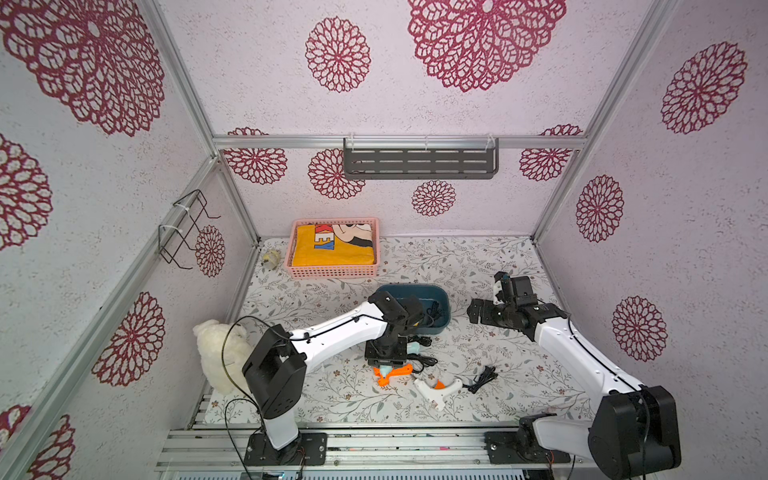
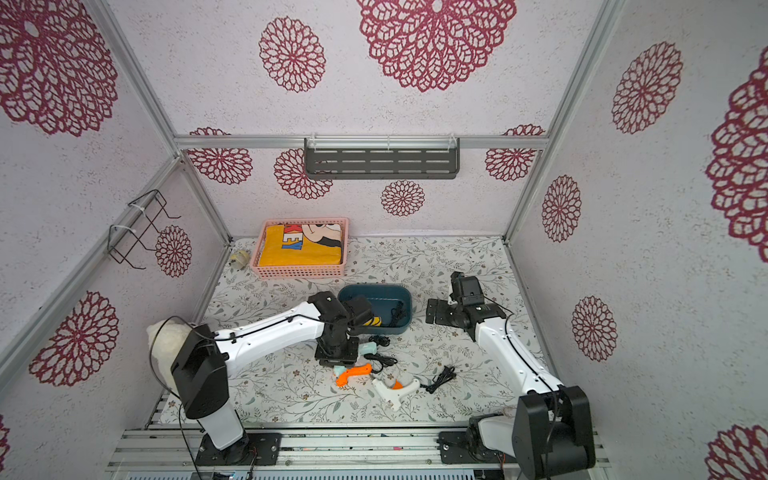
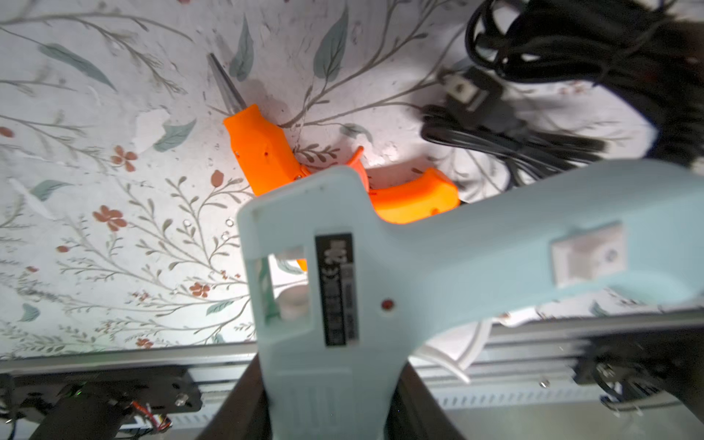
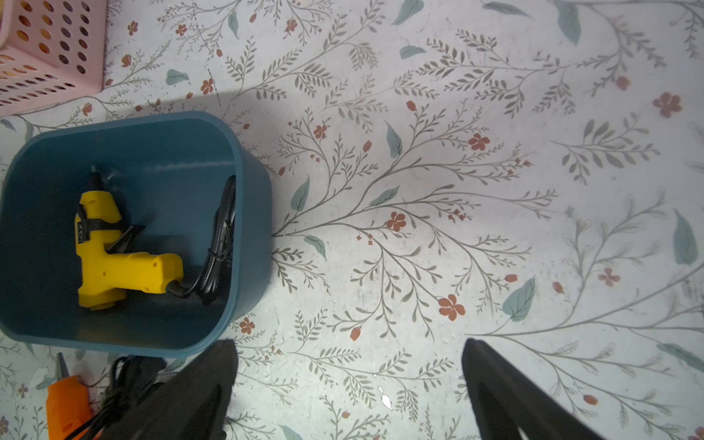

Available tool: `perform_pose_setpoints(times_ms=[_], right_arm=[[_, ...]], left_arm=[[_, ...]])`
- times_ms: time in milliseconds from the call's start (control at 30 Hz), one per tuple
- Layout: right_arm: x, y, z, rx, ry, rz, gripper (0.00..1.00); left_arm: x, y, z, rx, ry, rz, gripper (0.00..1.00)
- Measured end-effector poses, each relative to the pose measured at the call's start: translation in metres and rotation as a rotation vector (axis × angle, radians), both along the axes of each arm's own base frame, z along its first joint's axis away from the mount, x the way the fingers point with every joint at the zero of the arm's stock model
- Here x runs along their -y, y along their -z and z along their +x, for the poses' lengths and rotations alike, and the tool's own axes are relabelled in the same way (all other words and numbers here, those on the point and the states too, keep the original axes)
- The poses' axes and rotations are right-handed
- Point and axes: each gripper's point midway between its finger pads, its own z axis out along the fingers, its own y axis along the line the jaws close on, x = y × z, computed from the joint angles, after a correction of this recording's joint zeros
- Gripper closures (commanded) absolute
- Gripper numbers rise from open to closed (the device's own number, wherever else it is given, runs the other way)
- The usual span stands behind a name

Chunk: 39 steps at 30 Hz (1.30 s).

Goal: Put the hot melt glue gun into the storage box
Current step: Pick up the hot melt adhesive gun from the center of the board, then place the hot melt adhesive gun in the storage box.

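Note:
My left gripper (image 3: 330, 396) is shut on the body of a pale blue hot melt glue gun (image 3: 419, 266), held low over the floral mat; in both top views the wrist hides most of that gun (image 1: 413, 348) (image 2: 365, 348). An orange glue gun (image 1: 392, 373) (image 3: 266, 148) lies just beneath and in front of it. A white glue gun (image 1: 436, 388) lies further right. The teal storage box (image 1: 442, 297) (image 4: 251, 213) stands just behind my left wrist. It holds a yellow glue gun (image 4: 114, 259) with its black cord. My right gripper (image 4: 348, 354) (image 1: 486, 297) hangs open beside the box's right wall, empty.
Black cord bundles (image 1: 482, 378) (image 3: 533, 144) lie by the guns. A pink perforated basket (image 1: 332, 272) with a yellow cloth stands at the back left. A white plush toy (image 1: 216, 353) sits by the left wall. The metal base rail (image 1: 374, 440) runs along the front edge.

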Motion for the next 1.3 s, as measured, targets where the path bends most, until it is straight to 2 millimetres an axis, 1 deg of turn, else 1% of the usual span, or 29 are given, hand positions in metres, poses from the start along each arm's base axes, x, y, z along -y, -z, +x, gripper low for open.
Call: perform_pose_setpoints(times_ms=[67,133,233,333,400,533,633,800,933,1100,1200,1300], right_arm=[[0.0,0.0,0.0,0.0,0.0,0.0,0.01],[0.0,0.0,0.0,0.001,0.0,0.001,0.01],[0.0,-0.001,0.001,0.004,-0.001,0.002,0.01],[0.0,-0.001,0.001,0.005,0.0,0.002,0.01],[0.0,-0.002,0.001,0.007,0.0,0.002,0.01],[0.0,-0.004,0.0,0.015,-0.001,0.003,0.01],[0.0,-0.007,0.0,0.023,-0.002,0.002,0.01],[0.003,-0.011,-0.001,0.035,0.0,-0.001,0.01],[0.004,-0.012,-0.001,0.038,0.004,-0.001,0.01],[0.005,-0.012,-0.001,0.038,0.006,-0.001,0.01],[0.005,-0.011,-0.001,0.037,0.007,-0.002,0.01],[0.005,-0.01,-0.002,0.034,0.006,-0.002,0.01]], left_arm=[[-0.001,-0.025,0.003,0.036,0.016,-0.016,0.74],[0.0,-0.046,0.009,0.069,0.035,-0.028,0.74],[0.001,-0.063,0.019,0.1,0.064,-0.029,0.75],[0.004,-0.067,0.033,0.117,0.094,-0.012,0.76],[0.005,-0.065,0.048,0.126,0.105,0.003,0.77],[0.002,-0.054,0.083,0.143,0.105,0.033,0.78],[0.001,-0.042,0.106,0.145,0.103,0.049,0.79],[0.006,-0.015,0.134,0.139,0.107,0.057,0.8],[0.017,-0.002,0.15,0.146,0.121,0.045,0.81],[0.028,0.006,0.164,0.165,0.136,0.017,0.81],[0.03,0.013,0.169,0.161,0.142,0.012,0.81],[0.028,0.02,0.174,0.154,0.138,0.017,0.8]])
